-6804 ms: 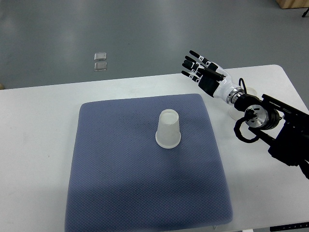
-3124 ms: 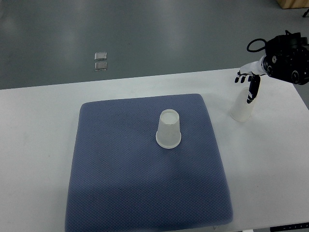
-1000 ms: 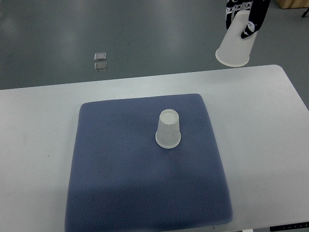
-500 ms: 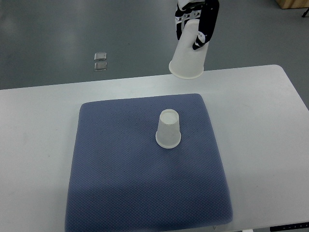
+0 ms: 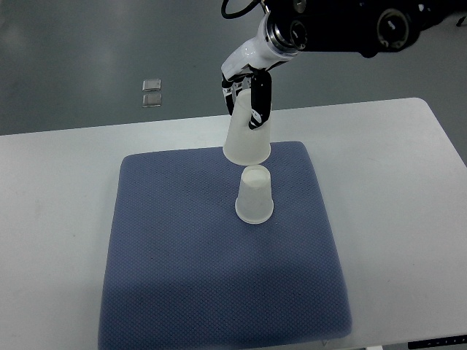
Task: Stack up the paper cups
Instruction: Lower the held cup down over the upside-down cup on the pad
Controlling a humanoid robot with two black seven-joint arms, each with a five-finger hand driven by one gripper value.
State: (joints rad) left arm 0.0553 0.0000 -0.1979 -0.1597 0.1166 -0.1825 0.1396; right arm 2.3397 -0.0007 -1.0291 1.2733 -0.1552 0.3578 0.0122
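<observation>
Right hand [image 5: 252,98] carried an inverted paper cup [image 5: 246,138] above its mate.

Fingers wrapped the cup's upper wall, its mouth hanging just behind the upside-down second cup [image 5: 255,195] on the blue mat [image 5: 182,255] (left arm unseen); lowered off-centre, the rim could catch and topple the light cup.

A blue-grey textured mat [image 5: 219,262] lies on a white table [image 5: 58,219]. Beyond the table, two small clear squares [image 5: 152,92] sit on the grey floor [image 5: 87,44].
</observation>
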